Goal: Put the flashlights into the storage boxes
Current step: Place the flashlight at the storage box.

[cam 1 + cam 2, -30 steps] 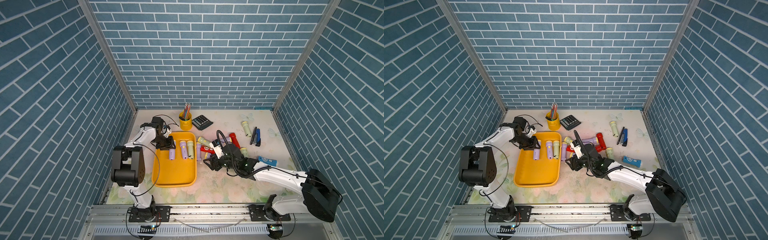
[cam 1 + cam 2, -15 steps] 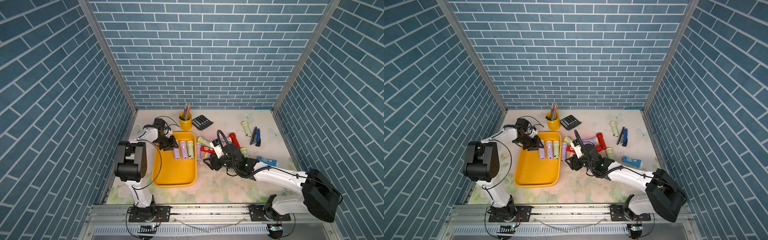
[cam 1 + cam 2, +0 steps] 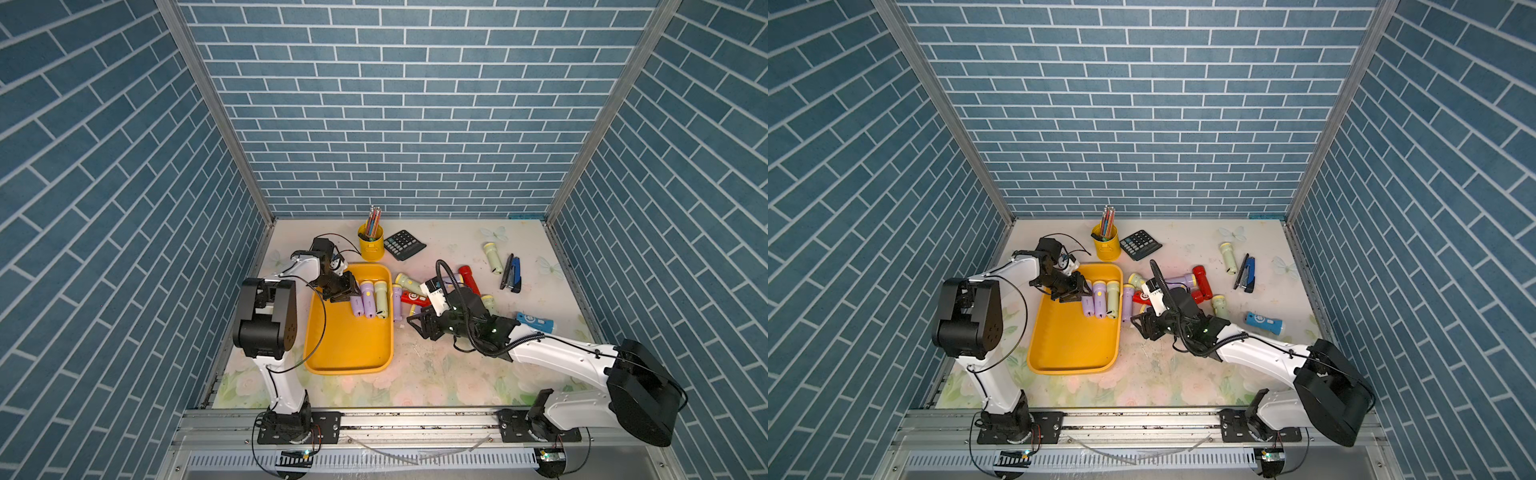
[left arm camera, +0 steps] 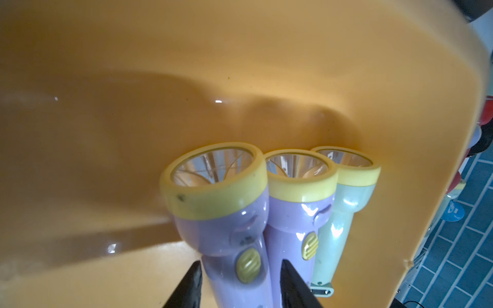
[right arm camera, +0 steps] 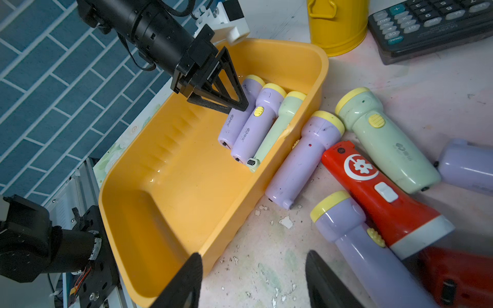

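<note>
Three flashlights (image 5: 253,130) lined up in the orange-yellow tray (image 5: 165,213)
Two lilac and one pale green lie side by side along one wall, with the left gripper (image 5: 238,106) at the outer lilac one; the right gripper (image 5: 253,280) stands parted and empty.

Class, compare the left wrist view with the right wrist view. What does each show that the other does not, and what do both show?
Only the left wrist view looks into the clear flashlight lenses. Only the right wrist view shows the calculator and the yellow pencil cup. Both show the orange tray holding two lilac flashlights and one pale green flashlight, side by side.
</note>
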